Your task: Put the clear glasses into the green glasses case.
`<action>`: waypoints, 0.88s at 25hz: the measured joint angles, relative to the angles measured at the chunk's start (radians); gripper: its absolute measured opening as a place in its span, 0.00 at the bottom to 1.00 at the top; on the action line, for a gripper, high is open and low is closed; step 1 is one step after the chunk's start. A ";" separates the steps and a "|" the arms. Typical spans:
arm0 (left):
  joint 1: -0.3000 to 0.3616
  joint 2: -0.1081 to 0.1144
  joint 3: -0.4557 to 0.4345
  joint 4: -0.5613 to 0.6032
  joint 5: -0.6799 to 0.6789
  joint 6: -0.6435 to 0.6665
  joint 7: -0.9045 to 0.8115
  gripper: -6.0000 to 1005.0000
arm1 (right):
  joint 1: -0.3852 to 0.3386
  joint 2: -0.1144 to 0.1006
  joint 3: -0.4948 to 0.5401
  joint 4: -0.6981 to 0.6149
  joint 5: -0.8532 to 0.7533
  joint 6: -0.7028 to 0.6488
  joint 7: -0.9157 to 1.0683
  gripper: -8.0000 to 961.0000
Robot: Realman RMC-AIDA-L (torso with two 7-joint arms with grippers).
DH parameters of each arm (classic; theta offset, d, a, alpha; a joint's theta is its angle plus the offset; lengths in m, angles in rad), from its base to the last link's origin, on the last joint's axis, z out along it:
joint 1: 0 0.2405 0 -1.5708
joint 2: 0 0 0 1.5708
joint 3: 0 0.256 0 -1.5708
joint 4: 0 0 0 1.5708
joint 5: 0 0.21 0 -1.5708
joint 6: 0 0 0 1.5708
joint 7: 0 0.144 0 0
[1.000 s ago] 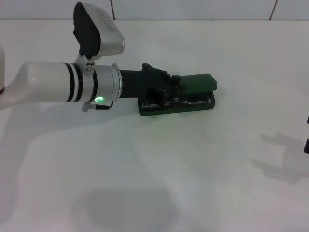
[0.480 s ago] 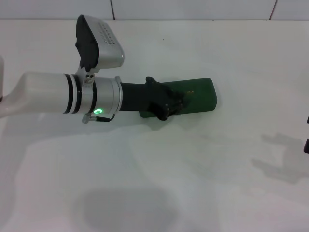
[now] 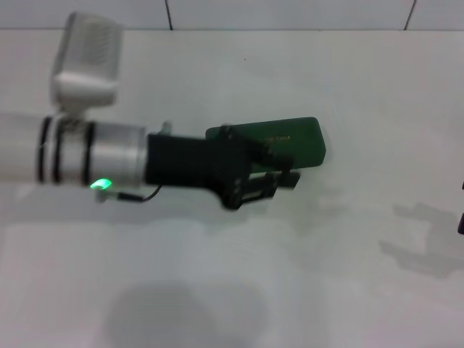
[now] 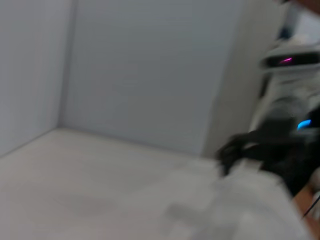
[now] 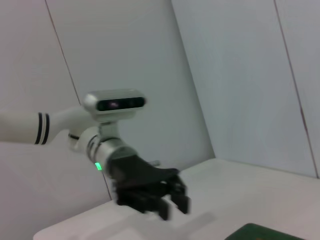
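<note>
White tabletop [image 3: 239, 290] fills the near part of the head view, bare but for soft grey shadows, and runs back to a pale tiled wall [image 3: 290, 13]. At the right edge of that view a sliver of the right gripper [image 3: 461, 217] shows dark against the table, too little of it to tell how its fingers stand.

Farther in, the left arm reaches from the left across the middle, white sleeve with black bands, a green light glowing on its wrist and a pale camera block above it. Its black left gripper [image 3: 279, 181] hangs just at the near edge of the dark green rectangular hard case with rounded corners [image 3: 290, 141], fingers parted and holding nothing; in the right wrist view the same gripper [image 5: 172, 202] shows its fingers [image 5: 183, 202] spread above the table, with a corner of the green case [image 5: 260, 232] low in the picture.

The case lies shut, lid down, small gold lettering [image 3: 278, 138] on top. The clear glasses cannot be seen anywhere in these views. The left wrist view gives only blurred wall, table and a far dark arm
</note>
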State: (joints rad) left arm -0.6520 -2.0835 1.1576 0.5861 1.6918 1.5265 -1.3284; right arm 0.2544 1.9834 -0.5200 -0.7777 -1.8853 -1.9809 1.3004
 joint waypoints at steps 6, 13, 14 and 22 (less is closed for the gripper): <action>0.191 0.023 -0.007 0.059 -0.117 0.200 0.085 0.36 | 0.039 0.015 -0.031 0.004 0.000 -0.001 -0.028 0.78; 0.261 0.060 -0.008 0.026 -0.132 0.240 0.024 0.59 | 0.110 0.028 -0.132 0.030 0.003 0.028 -0.088 0.78; 0.261 0.063 -0.007 0.014 -0.132 0.254 0.022 0.61 | 0.124 0.029 -0.144 0.039 0.004 0.028 -0.091 0.78; 0.265 0.060 -0.004 -0.005 -0.129 0.299 0.055 0.78 | 0.167 0.037 -0.224 0.058 0.037 0.019 -0.103 0.78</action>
State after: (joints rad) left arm -0.3867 -2.0233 1.1539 0.5812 1.5627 1.8256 -1.2734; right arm 0.4210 2.0202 -0.7436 -0.7193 -1.8487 -1.9615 1.1969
